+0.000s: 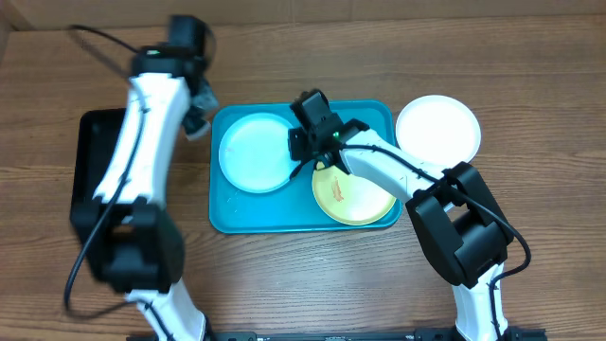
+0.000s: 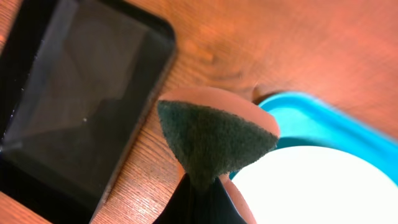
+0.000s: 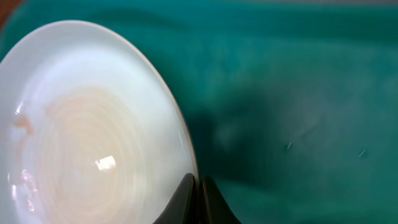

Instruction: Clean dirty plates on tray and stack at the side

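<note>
Wooden table (image 1: 530,57) bears the tray (image 1: 284,220). The light blue plate (image 1: 254,153) lies in its left half, smeared. The right gripper (image 3: 198,199) pinches its rim and the left gripper (image 1: 197,112) clamps a sponge (image 2: 211,137) beside the tray. Cleaning seems to be over – next, probably, lifting the plate while the sponge moves away.

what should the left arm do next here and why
Probably carry the left gripper and its sponge away from the light blue plate, to the black tray on the left. The sponge hangs above the table beside the tray corner, off the plate. The plate shows an orange-brown smear, and the right gripper appears pinched on its rim, ready to lift it.
</note>
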